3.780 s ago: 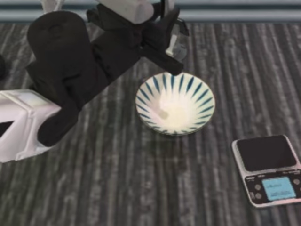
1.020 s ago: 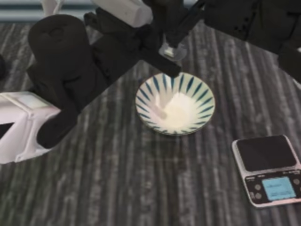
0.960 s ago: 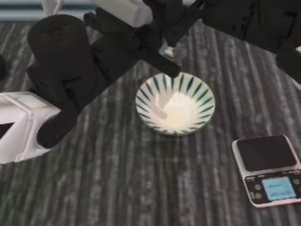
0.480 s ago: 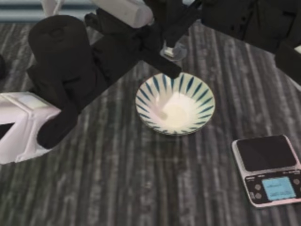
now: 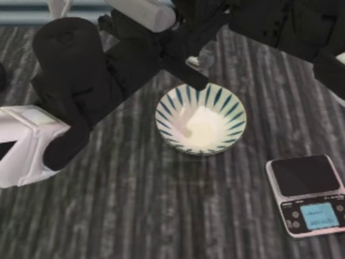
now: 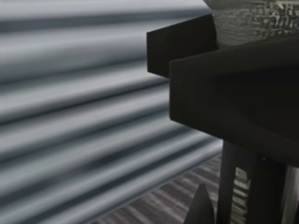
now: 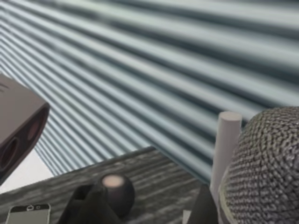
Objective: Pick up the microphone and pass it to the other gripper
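Near the tabletop's far edge, our left gripper [image 5: 186, 67] grips the mic [image 5: 200, 58]; right gripper [image 5: 207, 32] grip unclear. Stiff, light, slick handle: clamp mid-handle.

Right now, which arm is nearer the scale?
Right. The right arm spans the top view's upper right, on the scale's side; the left arm lies far left. Left gripper and right gripper meet at the microphone, behind the bowl.

Rendered test bench: dark striped worktop [image 5: 161, 216], slatted grey wall [image 7: 140, 70] behind, digital scale [image 5: 307, 194] beside patterned bowl [image 5: 200, 118].
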You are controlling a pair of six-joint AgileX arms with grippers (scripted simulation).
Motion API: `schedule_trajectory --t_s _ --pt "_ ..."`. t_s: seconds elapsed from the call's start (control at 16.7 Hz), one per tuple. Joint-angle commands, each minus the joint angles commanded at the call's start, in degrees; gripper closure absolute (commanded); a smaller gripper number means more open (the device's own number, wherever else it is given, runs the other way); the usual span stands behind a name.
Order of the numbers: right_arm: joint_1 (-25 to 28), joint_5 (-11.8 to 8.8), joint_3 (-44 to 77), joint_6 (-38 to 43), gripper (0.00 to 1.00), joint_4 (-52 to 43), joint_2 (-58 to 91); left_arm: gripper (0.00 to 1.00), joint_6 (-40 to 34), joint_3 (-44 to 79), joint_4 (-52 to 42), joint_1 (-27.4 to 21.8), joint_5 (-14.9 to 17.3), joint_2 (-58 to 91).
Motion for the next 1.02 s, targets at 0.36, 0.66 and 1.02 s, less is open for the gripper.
schedule_trajectory --t_s 0.36,0.66,1.02 --pt "0.0 0.0 0.0 0.0 1.0 0.0 0.0 1.0 0.0 0.0 0.0 0.0 0.0 0.0" --pt "0.0 0.0 0.0 0.0 1.0 0.0 0.0 0.85 0.0 0.0 0.0 0.0 0.0 0.0" --pt "0.0 0.0 0.0 0.0 1.0 0.0 0.0 0.4 0.0 0.0 0.0 0.0 0.0 0.0"
